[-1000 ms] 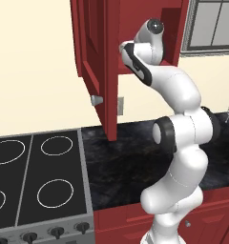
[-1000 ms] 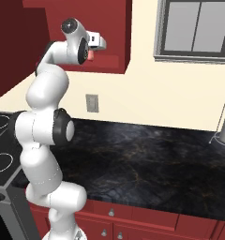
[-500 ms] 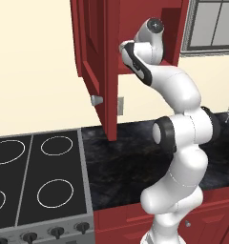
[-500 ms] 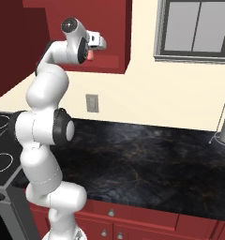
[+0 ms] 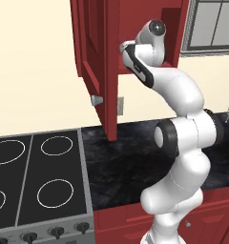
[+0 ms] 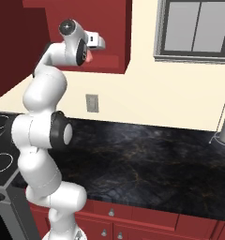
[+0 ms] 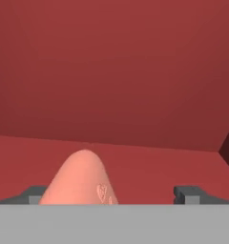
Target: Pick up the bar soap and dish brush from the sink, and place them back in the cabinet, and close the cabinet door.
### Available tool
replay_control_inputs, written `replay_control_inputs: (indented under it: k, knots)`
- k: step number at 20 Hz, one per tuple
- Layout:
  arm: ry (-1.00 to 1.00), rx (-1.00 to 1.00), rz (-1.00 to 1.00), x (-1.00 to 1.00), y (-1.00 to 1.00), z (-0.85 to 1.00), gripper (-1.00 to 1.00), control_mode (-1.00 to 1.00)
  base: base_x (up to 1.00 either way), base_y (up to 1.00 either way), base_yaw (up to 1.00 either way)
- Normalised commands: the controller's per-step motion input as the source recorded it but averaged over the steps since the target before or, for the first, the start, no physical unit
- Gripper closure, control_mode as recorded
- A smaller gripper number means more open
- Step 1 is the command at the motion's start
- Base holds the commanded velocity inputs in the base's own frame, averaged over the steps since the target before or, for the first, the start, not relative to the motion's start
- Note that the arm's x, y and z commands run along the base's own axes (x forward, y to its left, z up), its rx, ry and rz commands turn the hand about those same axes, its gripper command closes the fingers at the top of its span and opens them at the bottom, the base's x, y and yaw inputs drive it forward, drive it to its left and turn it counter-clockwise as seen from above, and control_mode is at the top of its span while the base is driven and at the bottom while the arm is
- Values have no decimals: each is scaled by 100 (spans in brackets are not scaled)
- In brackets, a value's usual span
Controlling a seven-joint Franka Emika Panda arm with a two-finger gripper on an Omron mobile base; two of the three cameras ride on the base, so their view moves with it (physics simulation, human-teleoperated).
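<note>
Our two-finger gripper (image 7: 116, 194) is up inside the dark red wall cabinet (image 5: 171, 33), its jaws spread wide, with the two dark fingertips (image 7: 192, 193) standing well apart at 5 and 7 o'clock of the hand view. Between them, nearer the 7 o'clock tip, rises the orange-salmon bar soap (image 7: 83, 178), a rounded flat block seen end-on. We judge it released, since the far tip is clearly off it, though we cannot tell whether the near tip touches it.

The soap appears to rest on the red shelf floor (image 7: 150, 167), with the red back wall at 12 o'clock behind it. From the right base view a sliver of the same pink (image 6: 87, 58) shows just under the white hand, at the cabinet's lower lip.

Outward from there, the tall dark red panelled cabinet door (image 5: 99, 71) hangs open at 9 o'clock of the arm in the left base view, its small grey knob (image 5: 96, 100) low on the edge. Below lie the black marbled stone counter (image 6: 152, 159) and, at 8 o'clock, a black stovetop with white ring burners (image 5: 35, 186).

What worries us is the withdrawal. If the near tip is against the soap, pulling straight back could drag it off the shelf edge. The soap also seems to sit close to the front lip, so a nudge might tip it out. The door swing comes after, and the dish brush is yet to be fetched.
</note>
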Motion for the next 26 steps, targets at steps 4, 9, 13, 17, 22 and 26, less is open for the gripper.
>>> replay_control_inputs:
  k: [4, 9, 13, 17, 22, 26]
  knots:
    - [-10, 0, 0, -18, 0, -15, -100, -100, 0, 0, 0]
    - [-9, 0, 0, -22, 0, -8, -100, -100, 0, 0, 0]
    - [-4, 0, 0, -27, 0, 0, -100, -100, 0, 0, 0]
    - [0, 0, 0, -26, 0, 0, -100, -100, 0, 0, 0]
    - [0, 0, 0, -20, 0, 4, -100, -100, 0, 0, 0]
    - [0, 0, 0, -10, 0, 12, -100, -100, 0, 0, 0]
